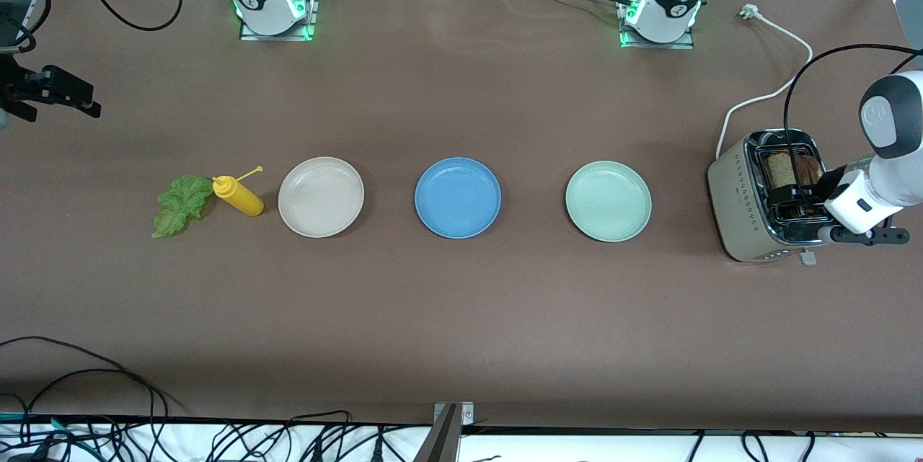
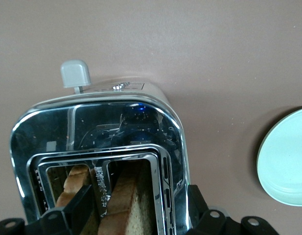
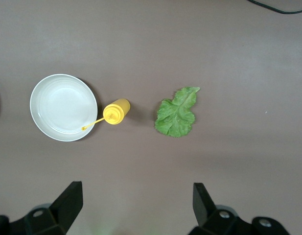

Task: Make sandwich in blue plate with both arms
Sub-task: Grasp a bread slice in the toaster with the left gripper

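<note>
Toaster [image 1: 743, 213]: beige matt body, mirror-polished chrome top [image 2: 92, 127], grey plastic lever knob [image 2: 75, 74]; bread slices [image 2: 126, 205] in its slots look dry and porous. Blue plate [image 1: 457, 197], beige plate [image 1: 321, 196] and pale green plate [image 1: 608, 201]: smooth plastic, soft sheen. Table [image 1: 461, 318]: brown, matt; yellow squeeze bottle [image 1: 239, 196]: glossy plastic; lettuce leaf [image 1: 180, 205]: ruffled, matt.

Two white arms with black joint bands are seen, their bases lit green and one marked with a red button. Black cables are draped from them. Each pincer is made of black angular fingers [image 3: 70, 200] with silver screws; the left pincer [image 2: 138, 205] is fixed to a white wrist block.
</note>
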{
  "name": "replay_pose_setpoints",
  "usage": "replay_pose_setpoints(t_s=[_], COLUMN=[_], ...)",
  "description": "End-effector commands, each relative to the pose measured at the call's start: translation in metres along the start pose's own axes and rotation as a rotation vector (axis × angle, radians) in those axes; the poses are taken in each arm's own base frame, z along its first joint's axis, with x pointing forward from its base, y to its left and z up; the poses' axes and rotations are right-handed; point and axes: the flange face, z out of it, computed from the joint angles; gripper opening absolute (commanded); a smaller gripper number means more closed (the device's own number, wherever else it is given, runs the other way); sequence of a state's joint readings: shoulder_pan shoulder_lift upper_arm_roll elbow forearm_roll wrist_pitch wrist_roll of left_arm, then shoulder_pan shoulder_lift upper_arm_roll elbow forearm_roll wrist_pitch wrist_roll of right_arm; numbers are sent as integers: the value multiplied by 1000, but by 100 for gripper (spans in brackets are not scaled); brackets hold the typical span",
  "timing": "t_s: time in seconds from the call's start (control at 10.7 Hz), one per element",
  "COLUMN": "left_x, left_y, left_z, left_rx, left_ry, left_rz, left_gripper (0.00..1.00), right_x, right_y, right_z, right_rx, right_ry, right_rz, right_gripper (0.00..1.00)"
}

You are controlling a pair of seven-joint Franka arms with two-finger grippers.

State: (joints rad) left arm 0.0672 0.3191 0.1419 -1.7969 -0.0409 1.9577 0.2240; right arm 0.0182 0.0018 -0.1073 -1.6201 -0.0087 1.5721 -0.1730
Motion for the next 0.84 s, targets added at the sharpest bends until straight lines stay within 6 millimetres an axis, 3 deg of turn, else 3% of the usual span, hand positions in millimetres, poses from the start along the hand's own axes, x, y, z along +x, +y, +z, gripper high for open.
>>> replay_pose_setpoints(t_s=[0.0,0.28,0.75], left_x=[-16,-28,-36], left_y=[1,2,1], left_z=[0,2,1], left_rx=[5,-1,75], left_ry=[-25,-42,-113], left_rz=[9,-1,24], left_gripper=[86,78,41], right_x=[-1,-1,-2], right_y=[-2,-2,-2], right_z=[-5,-5,-5], right_rx=[16,18,18], right_ry=[8,5,4], right_rz=[-8,-8,-8], right_gripper=[100,100,100])
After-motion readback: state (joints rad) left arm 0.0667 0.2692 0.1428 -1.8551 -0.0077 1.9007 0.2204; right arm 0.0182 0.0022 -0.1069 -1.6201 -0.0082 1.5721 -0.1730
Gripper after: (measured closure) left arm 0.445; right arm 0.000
